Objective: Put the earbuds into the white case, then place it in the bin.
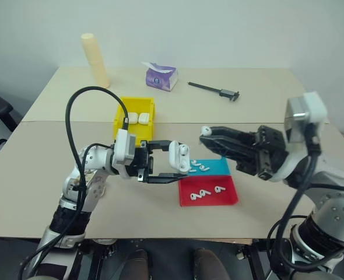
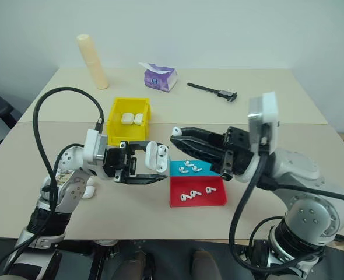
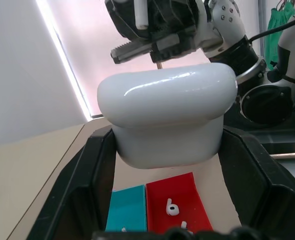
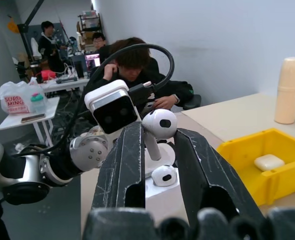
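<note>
**Bud nearing the case**

Head view: my left end effector (image 1: 167, 163) clamps the open case (image 1: 178, 156) above the tabletop (image 1: 44, 175); my right end effector (image 1: 210, 137) pinches an earbud (image 1: 206, 130).

Left wrist: the case (image 3: 167, 117) sits between my fingers.

Right wrist: the earbud (image 4: 159, 124) hovers over one already seated (image 4: 163, 176); misalignment could drop it.

place: a robotics lab or office workroom
behind left gripper (image 4: 157, 165): people (image 4: 132, 65) seated at cluttered desks (image 4: 27, 117)
beyond both grippers: plain white wall (image 1: 218, 29), beige worktable (image 1: 55, 175)
</note>
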`<action>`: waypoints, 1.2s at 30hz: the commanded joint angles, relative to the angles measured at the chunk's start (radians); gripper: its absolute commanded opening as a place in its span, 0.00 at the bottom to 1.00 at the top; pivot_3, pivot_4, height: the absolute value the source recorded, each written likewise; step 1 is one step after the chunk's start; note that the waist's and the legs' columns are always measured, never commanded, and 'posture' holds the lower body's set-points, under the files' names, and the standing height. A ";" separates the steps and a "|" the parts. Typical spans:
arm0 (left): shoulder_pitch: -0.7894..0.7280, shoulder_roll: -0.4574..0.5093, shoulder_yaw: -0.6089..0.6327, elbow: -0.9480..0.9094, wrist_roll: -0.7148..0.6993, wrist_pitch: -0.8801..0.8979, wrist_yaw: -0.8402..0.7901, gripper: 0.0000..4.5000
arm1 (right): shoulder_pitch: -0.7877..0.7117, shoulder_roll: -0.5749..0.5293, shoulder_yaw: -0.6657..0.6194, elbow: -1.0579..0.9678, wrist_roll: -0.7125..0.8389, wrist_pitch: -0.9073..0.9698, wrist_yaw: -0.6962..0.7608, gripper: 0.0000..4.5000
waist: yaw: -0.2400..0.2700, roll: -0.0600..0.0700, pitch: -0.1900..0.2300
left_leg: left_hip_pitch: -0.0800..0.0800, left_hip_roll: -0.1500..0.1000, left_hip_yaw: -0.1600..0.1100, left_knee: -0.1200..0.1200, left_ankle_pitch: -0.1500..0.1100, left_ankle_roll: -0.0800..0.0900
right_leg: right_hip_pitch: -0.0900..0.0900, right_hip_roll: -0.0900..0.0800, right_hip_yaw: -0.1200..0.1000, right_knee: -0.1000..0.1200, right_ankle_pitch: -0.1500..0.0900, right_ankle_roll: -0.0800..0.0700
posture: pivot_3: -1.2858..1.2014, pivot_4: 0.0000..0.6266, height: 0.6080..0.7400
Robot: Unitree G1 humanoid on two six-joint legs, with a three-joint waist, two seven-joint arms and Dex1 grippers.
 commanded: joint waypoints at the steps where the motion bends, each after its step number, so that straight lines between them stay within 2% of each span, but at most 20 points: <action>1: -0.025 -0.009 0.006 -0.013 0.000 -0.005 0.002 0.62 | 0.019 -0.059 0.035 -0.029 0.045 -0.067 -0.023 0.22 | 0.000 0.000 0.000 | 0.000 0.000 0.000 0.000 0.000 0.000 | 0.000 0.000 0.000 0.000 0.000 0.000 | 0.52 0.24 1.00; 8: -0.008 -0.013 0.017 -0.036 0.001 -0.006 0.022 0.62 | 0.058 -0.133 0.110 -0.016 0.078 -0.161 -0.046 0.22 | 0.000 0.000 0.000 | 0.000 0.000 -0.001 0.000 0.000 0.000 | 0.000 0.000 0.000 -0.001 0.000 0.000 | 0.52 0.24 1.00; 16: 0.012 -0.015 0.017 -0.063 0.004 -0.005 0.050 0.62 | 0.082 -0.186 0.217 0.019 0.041 -0.254 -0.053 0.22 | 0.001 0.000 0.000 | 0.000 0.000 -0.001 0.000 0.000 0.000 | 0.000 0.000 0.000 -0.001 0.000 0.000 | 0.52 0.24 1.00; 31: 0.019 -0.024 0.017 -0.059 0.015 -0.021 0.061 0.62 | 0.129 -0.265 0.288 0.047 -0.015 -0.380 -0.032 0.22 | 0.001 0.000 0.000 | 0.000 0.000 -0.001 0.000 0.000 0.000 | 0.000 0.000 0.000 -0.001 0.000 0.001 | 0.52 0.24 1.00; 34: 0.016 -0.033 0.019 -0.056 0.021 -0.025 0.067 0.62 | 0.138 -0.283 0.299 0.042 -0.017 -0.392 -0.021 0.37 | 0.001 0.000 0.000 | 0.000 0.000 -0.001 0.000 0.000 0.000 | 0.000 0.000 0.000 -0.001 0.000 0.001 | 0.52 0.24 1.00; 36: 0.014 -0.038 0.019 -0.057 0.020 -0.023 0.072 0.62 | 0.146 -0.299 0.306 0.033 -0.029 -0.405 -0.017 0.51 | 0.001 0.000 0.000 | 0.000 0.000 -0.001 0.000 0.000 0.000 | 0.000 0.000 0.000 -0.001 0.000 0.001 | 0.52 0.24 1.00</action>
